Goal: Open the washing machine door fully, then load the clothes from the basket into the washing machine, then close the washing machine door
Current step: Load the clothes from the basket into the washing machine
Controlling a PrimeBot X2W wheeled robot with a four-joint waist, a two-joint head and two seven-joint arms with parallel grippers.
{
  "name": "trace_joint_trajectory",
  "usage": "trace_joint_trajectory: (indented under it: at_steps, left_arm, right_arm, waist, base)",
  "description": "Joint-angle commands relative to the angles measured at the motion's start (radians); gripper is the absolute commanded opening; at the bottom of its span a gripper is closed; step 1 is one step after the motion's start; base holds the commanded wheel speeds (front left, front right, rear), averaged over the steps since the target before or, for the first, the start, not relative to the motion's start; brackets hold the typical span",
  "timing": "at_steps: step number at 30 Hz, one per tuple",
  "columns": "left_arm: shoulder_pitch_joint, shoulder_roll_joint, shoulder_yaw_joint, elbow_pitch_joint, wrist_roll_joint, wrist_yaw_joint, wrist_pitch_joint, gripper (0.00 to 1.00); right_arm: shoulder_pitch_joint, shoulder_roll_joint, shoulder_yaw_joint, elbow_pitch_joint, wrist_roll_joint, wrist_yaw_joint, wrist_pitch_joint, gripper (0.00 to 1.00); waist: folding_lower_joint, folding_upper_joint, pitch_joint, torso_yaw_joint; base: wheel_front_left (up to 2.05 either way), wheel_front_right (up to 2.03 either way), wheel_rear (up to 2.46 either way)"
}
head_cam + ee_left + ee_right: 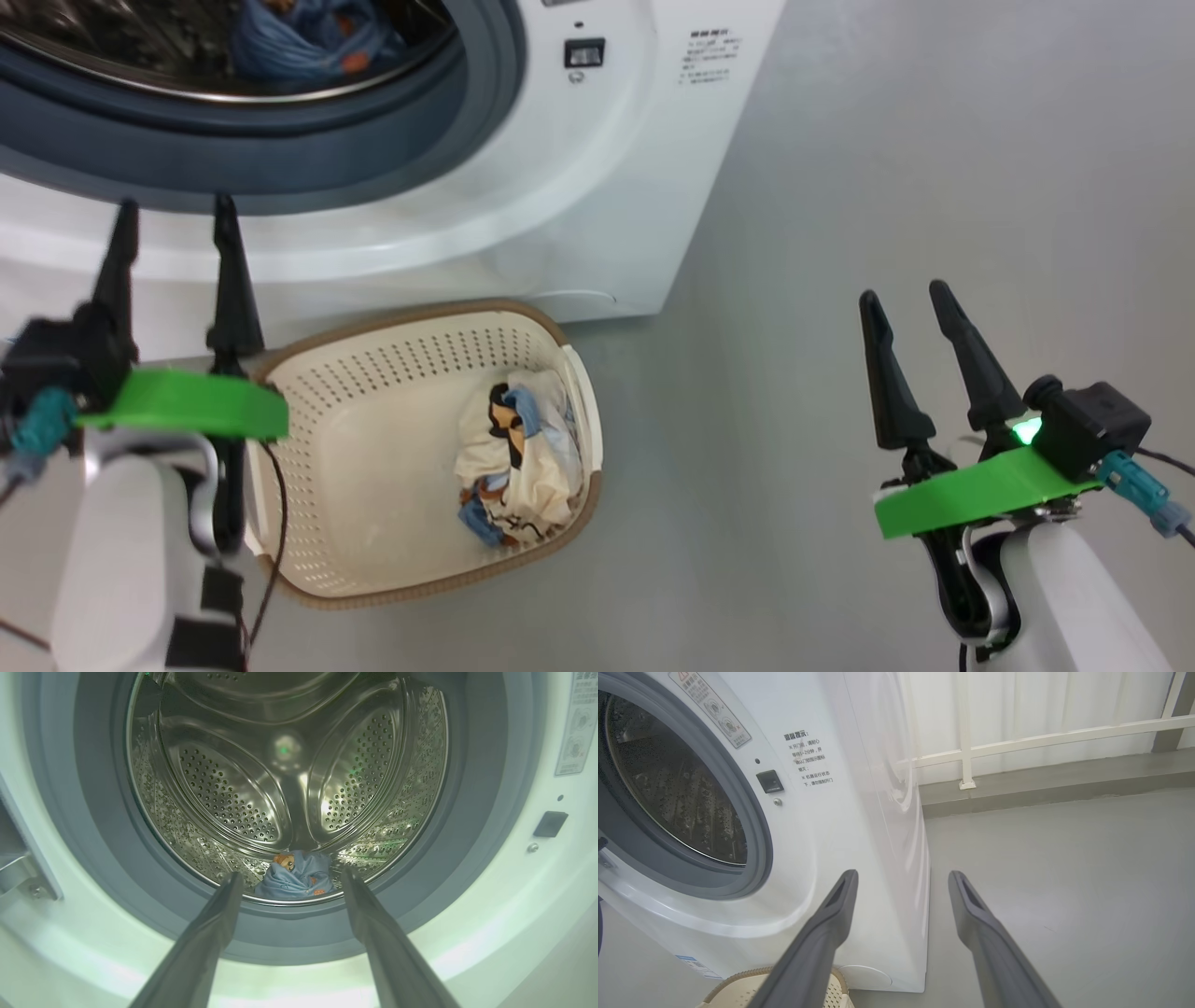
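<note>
The white washing machine (579,187) stands with its mouth uncovered; its door is out of view. A light blue garment (299,882) with orange marks lies at the bottom of the steel drum (219,793), also visible in the head view as the blue garment (299,42). The cream basket (355,439) sits on the floor before the machine and holds a cream printed garment (518,462). My left gripper (173,219) is open and empty just outside the gasket, left of the basket. My right gripper (906,303) is open and empty over the floor, right of the basket.
Grey floor (934,140) stretches to the right of the machine. A white railing (1041,737) on a raised ledge runs behind it. The door latch socket (583,53) is on the machine's front, right of the opening.
</note>
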Motion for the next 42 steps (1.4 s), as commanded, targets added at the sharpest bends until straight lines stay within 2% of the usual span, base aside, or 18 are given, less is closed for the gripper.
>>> trace_joint_trajectory:
  at_steps: [1,11,27,42]
  left_arm:
    - [0.043,0.022,0.019,-0.043,0.004,0.001,-0.005,1.0]
    - [0.237,-0.017,0.042,-0.118,0.031,0.001,-0.005,1.0]
    - [0.464,-0.049,0.081,-0.235,0.027,0.001,-0.005,1.0]
    - [0.54,-0.051,0.081,-0.308,-0.008,0.011,-0.005,1.0]
  right_arm:
    - [0.024,-0.014,0.018,-0.02,-0.013,0.005,-0.008,1.0]
    - [0.106,-0.065,-0.001,-0.012,-0.003,0.005,-0.008,1.0]
    - [0.199,-0.085,-0.022,-0.013,0.003,0.005,-0.008,1.0]
    - [0.216,-0.087,-0.023,-0.018,0.004,0.005,-0.008,1.0]
  waist:
    - [0.0001,0.0,-0.042,0.027]
    - [0.0001,0.0,-0.141,0.073]
    - [0.0001,0.0,-0.23,0.111]
    - [0.0001,0.0,-0.236,0.102]
  base:
    - [0.0,0.0,0.0]
    - [0.0,0.0,0.0]
    - [0.0,0.0,0.0]
    - [0.0,0.0,0.0]
